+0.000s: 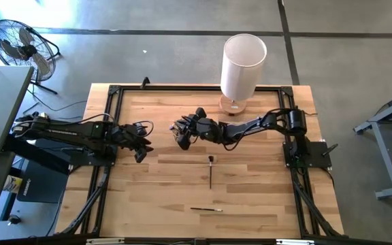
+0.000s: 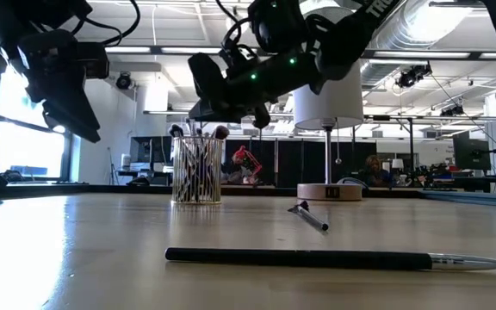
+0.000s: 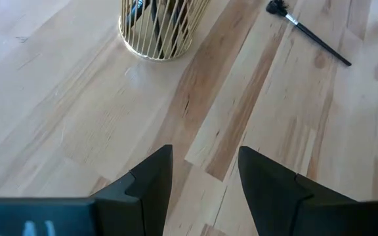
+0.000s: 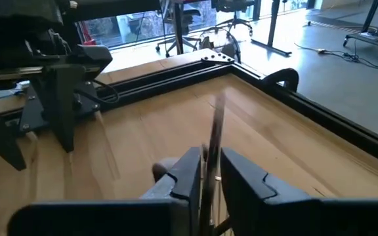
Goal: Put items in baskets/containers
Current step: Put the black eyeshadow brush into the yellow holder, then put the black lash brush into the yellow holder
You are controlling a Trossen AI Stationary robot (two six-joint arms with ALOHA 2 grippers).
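The right gripper (image 1: 182,131) hangs over the gold wire cup (image 2: 196,169) near the table's (image 1: 250,197) middle, fingers slightly parted around a thin brush (image 4: 215,134) standing between them. The left gripper (image 1: 141,145), jaws apart and empty, waits just beside. Two brushes lie loose: one (image 1: 211,170) mid-table, another (image 1: 206,209) near the front edge.

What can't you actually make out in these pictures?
- Cup: the high view hides it under the right gripper.
- Brush count inside the cup: too tightly packed in the low view.
- Brush between the right gripper's fingers: blurred in the right wrist view; held or released, unclear.
- Front brush: its tip runs off the low view.
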